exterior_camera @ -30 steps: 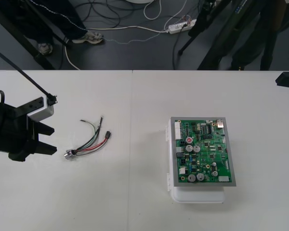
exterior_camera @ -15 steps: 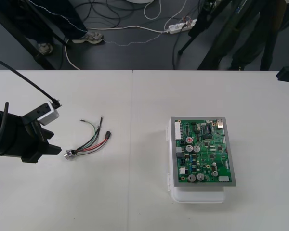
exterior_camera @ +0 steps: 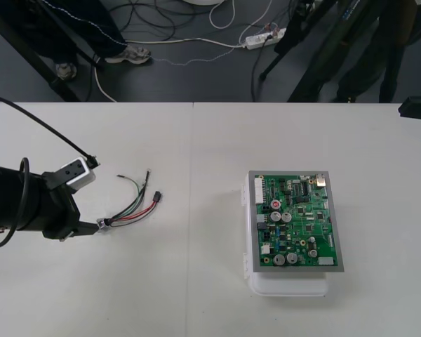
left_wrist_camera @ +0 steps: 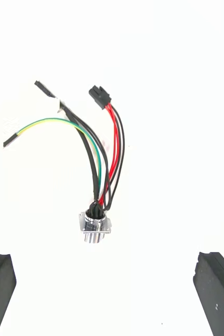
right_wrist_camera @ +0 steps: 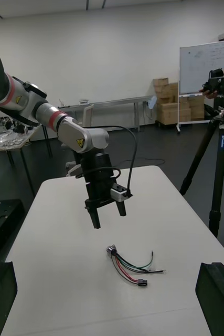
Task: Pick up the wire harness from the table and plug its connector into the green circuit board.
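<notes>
the harness point(exterior_camera: 132, 206) lies flat on the table point(exterior_camera: 196, 140), on its left half, well apart from the board point(exterior_camera: 295, 219). nothing holds it. its socket point(exterior_camera: 102, 225) is the end nearest the robot's left side, with its flange resting on the table. from it the red, black and green wires fan away towards the middle of the table. the red and black pair ends in the small black plug point(exterior_camera: 157, 198), which lies loose on the table and is not in the board. a green wire and a black one end free, a little farther back than the plug.

the left gripper point(exterior_camera: 86, 226) is at the socket end, its arm reaching in from the left edge. seen from the right wrist, it hangs above the table with its fingers point(right_wrist_camera: 95, 220) pointing down, and there is a gap between their tips and the socket. from its own wrist camera the two fingers point(left_wrist_camera: 212, 286) stand wide apart at either side, with the socket ahead between them and touching neither.

the board sits face up on its white base point(exterior_camera: 288, 286) on the right half of the table. the right gripper point(right_wrist_camera: 107, 302) waits at the right side, its fingers point(right_wrist_camera: 216, 294) spread wide and holding nothing.
</notes>
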Tool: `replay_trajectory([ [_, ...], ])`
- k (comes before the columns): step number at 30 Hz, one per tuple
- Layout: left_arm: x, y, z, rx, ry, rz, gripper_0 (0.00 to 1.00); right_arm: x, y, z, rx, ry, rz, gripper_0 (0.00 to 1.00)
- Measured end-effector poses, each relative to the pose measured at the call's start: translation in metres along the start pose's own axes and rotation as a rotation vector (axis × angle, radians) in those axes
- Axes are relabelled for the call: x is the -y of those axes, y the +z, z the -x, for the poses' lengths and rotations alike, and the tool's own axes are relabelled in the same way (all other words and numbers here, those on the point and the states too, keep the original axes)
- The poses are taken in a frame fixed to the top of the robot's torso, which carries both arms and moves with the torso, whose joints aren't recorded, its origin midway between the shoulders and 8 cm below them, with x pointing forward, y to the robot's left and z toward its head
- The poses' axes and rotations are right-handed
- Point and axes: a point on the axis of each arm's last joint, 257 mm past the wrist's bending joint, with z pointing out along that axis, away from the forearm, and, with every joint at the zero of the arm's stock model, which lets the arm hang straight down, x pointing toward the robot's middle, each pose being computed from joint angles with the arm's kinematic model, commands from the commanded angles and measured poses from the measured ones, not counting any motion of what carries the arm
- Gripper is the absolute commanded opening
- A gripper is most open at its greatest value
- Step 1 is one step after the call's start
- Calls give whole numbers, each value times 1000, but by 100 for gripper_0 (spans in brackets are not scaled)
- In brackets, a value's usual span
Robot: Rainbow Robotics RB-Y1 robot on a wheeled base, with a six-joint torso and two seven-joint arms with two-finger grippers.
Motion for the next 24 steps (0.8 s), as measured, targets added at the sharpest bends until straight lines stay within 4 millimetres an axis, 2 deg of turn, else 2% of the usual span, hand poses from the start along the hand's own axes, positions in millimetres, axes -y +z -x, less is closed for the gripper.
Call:
replay_trajectory([
  [10,-15,26,-18,-31,14,56,100,0,1,-2,-5,2,3,100],
  [17,-9,45,-29,-59,57,74,100,0,2,-3,-8,3,3,100],
  [24,-10,56,-38,-82,97,99,100,1,2,-4,-14,2,0,100],
])
